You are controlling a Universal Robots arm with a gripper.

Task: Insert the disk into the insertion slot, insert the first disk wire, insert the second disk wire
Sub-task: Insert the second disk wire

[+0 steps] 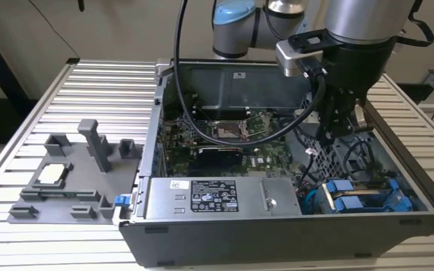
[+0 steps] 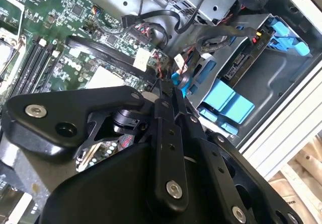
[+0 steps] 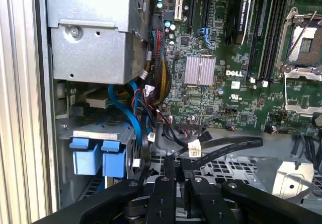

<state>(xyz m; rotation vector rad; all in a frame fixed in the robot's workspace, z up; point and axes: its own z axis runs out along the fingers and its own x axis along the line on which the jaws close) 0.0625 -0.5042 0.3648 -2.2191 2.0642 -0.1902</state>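
Observation:
The disk (image 1: pixel 355 202) lies in its blue carrier (image 1: pixel 395 199) inside the drive bay, at the near corner of the open computer case on the exterior view's right. Both wrist views show the carrier's blue tabs (image 2: pixel 226 100) (image 3: pixel 98 158). My gripper (image 1: pixel 339 132) reaches down into the case just behind the bay. Its black fingers (image 2: pixel 168 108) stand nearly shut, with a wire between the tips. A flat black wire (image 3: pixel 229 149) with a white-tagged plug (image 3: pixel 194 146) is held in the fingertips (image 3: pixel 171 163). That plug's wire is held by the gripper.
The grey power-supply box (image 1: pixel 217 197) sits beside the bay. The green motherboard (image 1: pixel 225 147) fills the case floor. Blue, red and black cables (image 3: pixel 138 118) tangle between bay and board. A grey fixture tray (image 1: pixel 66 175) lies on the slatted table (image 1: pixel 21 237) at the exterior view's left.

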